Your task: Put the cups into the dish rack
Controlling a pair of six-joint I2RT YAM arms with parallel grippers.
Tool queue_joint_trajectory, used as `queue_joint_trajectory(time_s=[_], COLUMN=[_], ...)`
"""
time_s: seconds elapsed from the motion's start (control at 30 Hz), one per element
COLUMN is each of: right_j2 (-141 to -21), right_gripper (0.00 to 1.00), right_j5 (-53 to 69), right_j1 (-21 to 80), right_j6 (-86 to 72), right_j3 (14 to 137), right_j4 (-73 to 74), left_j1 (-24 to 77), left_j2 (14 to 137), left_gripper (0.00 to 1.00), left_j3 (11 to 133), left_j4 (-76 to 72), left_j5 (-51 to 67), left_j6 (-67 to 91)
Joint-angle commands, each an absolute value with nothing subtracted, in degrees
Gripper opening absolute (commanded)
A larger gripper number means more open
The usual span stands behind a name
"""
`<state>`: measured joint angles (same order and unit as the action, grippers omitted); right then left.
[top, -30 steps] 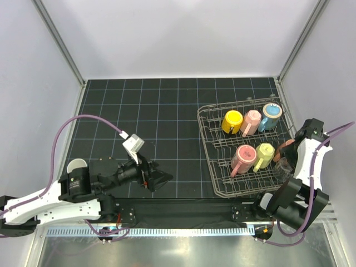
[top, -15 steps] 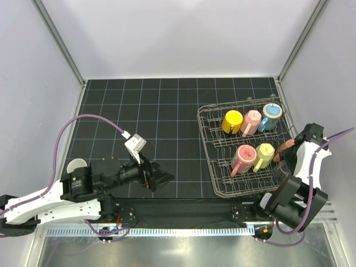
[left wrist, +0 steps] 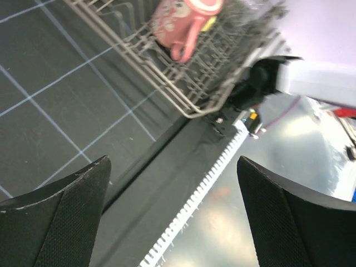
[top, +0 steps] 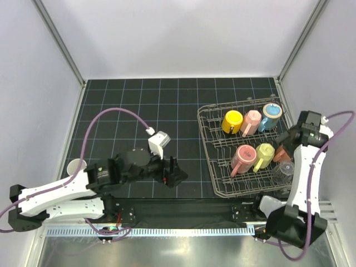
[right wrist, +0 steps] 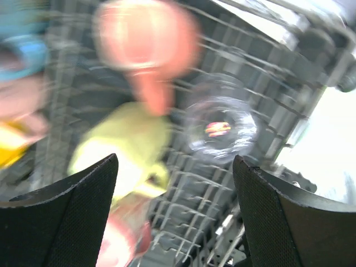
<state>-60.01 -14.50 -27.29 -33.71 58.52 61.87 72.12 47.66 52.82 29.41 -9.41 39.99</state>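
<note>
The grey wire dish rack [top: 208,150] stands at the right and holds several mugs: orange-yellow [top: 231,121], pink [top: 251,122], blue [top: 271,115], a second pink [top: 243,158], pale yellow [top: 263,156] and coral [top: 283,151]. A clear glass tumbler [top: 285,168] rests in its near right corner. My right gripper [top: 293,139] hovers open above that corner, with the tumbler [right wrist: 222,128] below it, apart from both fingers. My left gripper [top: 177,175] is open and empty, low over the mat left of the rack. A pale cup [top: 75,166] stands at the far left beside the left arm.
The left wrist view shows the rack's near corner [left wrist: 167,83] with a pink mug [left wrist: 183,22], the mat's front edge and the toothed strip [left wrist: 194,206] past it. The right wall is close behind my right arm. Open black mat lies between the pale cup and the rack.
My right gripper opened, let go of the glass tumbler in the rack and lifted away toward the back. My left arm swung right, toward the rack's near side, uncovering the pale cup.
</note>
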Motion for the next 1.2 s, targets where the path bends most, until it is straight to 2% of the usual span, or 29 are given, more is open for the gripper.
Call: queue_joint_trajectory(time_s=[0.0, 0.1, 0.23, 0.4, 0.63, 0.77, 0.9, 1.07, 1.17], right_j2=[-55.30, -53.44, -55.19, -59.14, -63.89, -64.95, -63.03, -57.05, -53.88], right_gripper=[0.83, 0.82, 0.82, 0.84, 0.86, 0.86, 0.86, 0.86, 0.87], right_j5=[-16.35, -12.41, -8.18, -6.33, -12.74, -11.43, -9.32, -8.70, -8.79], right_j1=[-18.84, -9.07, 3.73, 17.73, 42.43, 49.21, 50.80, 50.89, 50.89], right_j6=[-33.57, -34.01, -32.17, -29.62, -29.62, -28.48, -27.51, -25.84, -24.61], right_j3=[66.96, 72.06, 77.59, 78.22, 79.89, 79.28, 76.21, 72.60, 73.12], right_j4=[62.67, 61.18, 61.26, 60.56, 57.84, 54.85, 53.09, 52.82, 54.57], left_j1=[68.57, 61.11, 50.21, 39.57, 28.06, 23.04, 14.88, -2.50, -8.51], left_j2=[51.84, 55.45, 58.18, 58.01, 57.31, 52.92, 49.75, 54.22, 56.50], left_gripper=[0.92, 0.97, 1.00, 1.00, 1.00, 1.00, 1.00, 1.00, 1.00], left_j3=[55.72, 56.69, 58.44, 63.00, 68.37, 68.64, 69.43, 70.23, 69.52], left_j4=[28.83, 29.97, 33.21, 42.25, 59.91, 65.20, 68.64, 68.73, 66.89], left_j5=[-7.48, -5.10, -3.77, -13.77, -21.44, -25.74, -27.16, -21.02, -15.83], left_j6=[39.99, 40.87, 41.57, 42.89, 45.52, 48.95, 48.61, 42.11, 40.34])
